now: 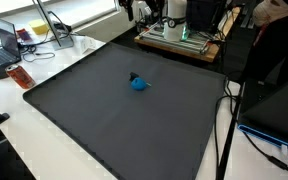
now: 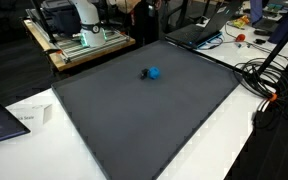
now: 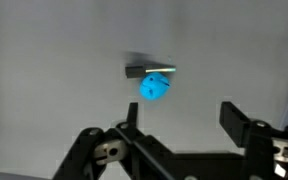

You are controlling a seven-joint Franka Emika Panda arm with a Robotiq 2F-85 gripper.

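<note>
Arm: here it is, the arm (image 2: 84, 18), a white, rounded, glossy shell with smooth curved segments, up at eleven o'clock in an exterior view.
Gripper: now the wrist view, where the gripper (image 3: 184, 118) is matte black for the most part and fills the frame from four to eight o'clock.
Fingers: two chunky black fingers (image 3: 239, 118) with squared tips and flat inner faces.
Link bars: angled black link bars (image 3: 84, 150) run under each finger, with light showing through the gaps.
Pins: small silvery round pins (image 3: 109, 151) sit at the joints, one at seven o'clock and its twin at four.
Markings: too blurred to tell.
</note>
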